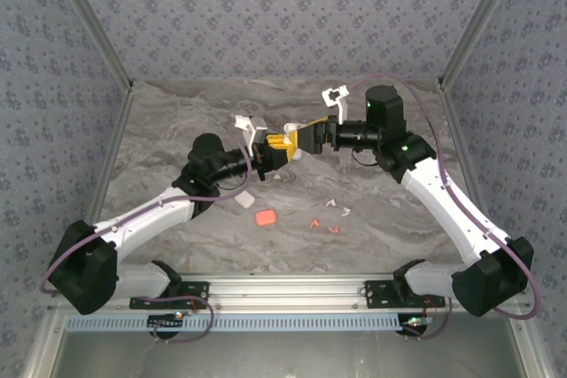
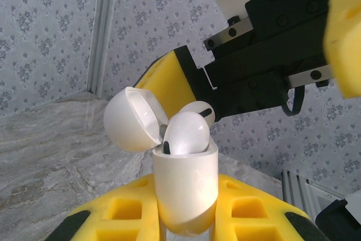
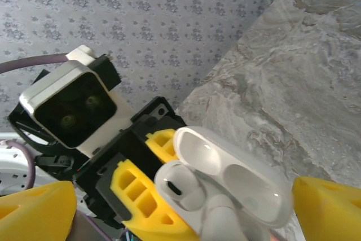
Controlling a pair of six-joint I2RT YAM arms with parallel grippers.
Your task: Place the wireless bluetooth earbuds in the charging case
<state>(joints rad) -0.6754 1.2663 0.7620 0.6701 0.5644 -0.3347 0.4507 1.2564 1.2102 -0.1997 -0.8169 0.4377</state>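
- Starting nearest the arm bases, the top view shows loose stock on the marble table (image 1: 177, 112): a red case (image 1: 265, 217) and a spare white case (image 1: 245, 202) left of centre, with 2 red earbuds (image 1: 314, 221) and loose white earbuds (image 1: 337, 208) just right of them. All lie well apart from both grippers.
- Farther in, the 2 arms meet in the air above the table centre.
- The left gripper (image 2: 186, 221) is clenched on the lower body of the charging case (image 2: 186, 187). It holds the case upright with the lid (image 2: 132, 119) thrown back, which appears intended to present the wells to the other arm.
- 2 seated earbuds (image 2: 186, 134) sit in the case, their rounded heads above the rim. Whether they are pressed fully home cannot be told.
- The right gripper (image 3: 180, 204) is released: its yellow fingers (image 3: 34, 207) stand wide on either side of the case, gripping nothing. This spread likely gives clearance around the open lid.
- View comparison:
  - The left wrist view gives the side profile, showing how high the heads stand above the rim.
  - The right wrist view looks into the lid hollows and shows the left wrist camera (image 3: 67, 105) behind the case.
  - The top view alone locates the loose stock, but the held case is too small there to read.
- Farthest back stands the patterned wall (image 1: 283, 15).
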